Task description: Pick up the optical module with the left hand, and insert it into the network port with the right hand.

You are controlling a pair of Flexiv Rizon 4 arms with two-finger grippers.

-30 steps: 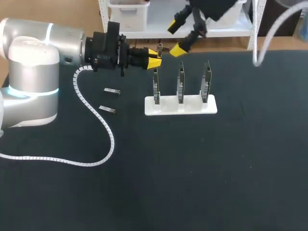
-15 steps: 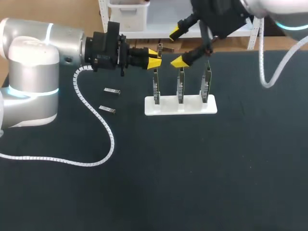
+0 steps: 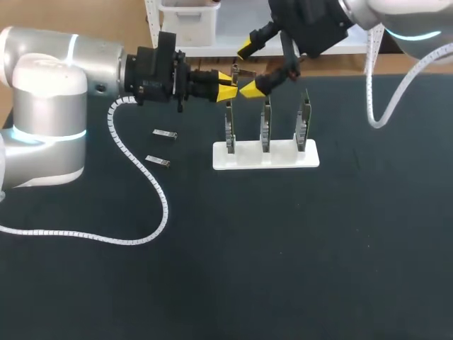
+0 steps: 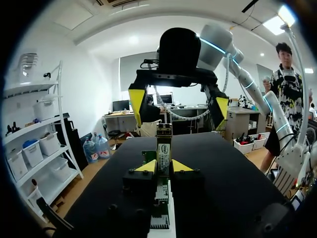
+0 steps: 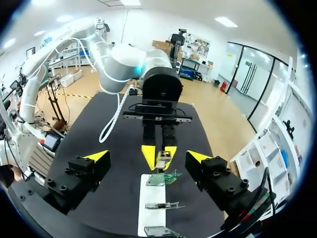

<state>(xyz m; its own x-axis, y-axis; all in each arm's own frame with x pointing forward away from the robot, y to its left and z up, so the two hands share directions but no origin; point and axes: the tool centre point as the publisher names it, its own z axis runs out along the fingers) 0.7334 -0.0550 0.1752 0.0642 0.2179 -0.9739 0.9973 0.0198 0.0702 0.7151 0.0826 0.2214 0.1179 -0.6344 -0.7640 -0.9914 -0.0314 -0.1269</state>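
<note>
Two loose modules (image 3: 164, 134) on black table (image 3: 283, 248)

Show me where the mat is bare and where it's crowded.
Bare: the mat from the rack to the near edge, and right of the rack. Crowded: above the rack, where the left gripper holds the module with the open right gripper close by. Left of it are two spare modules and the cable.
</note>
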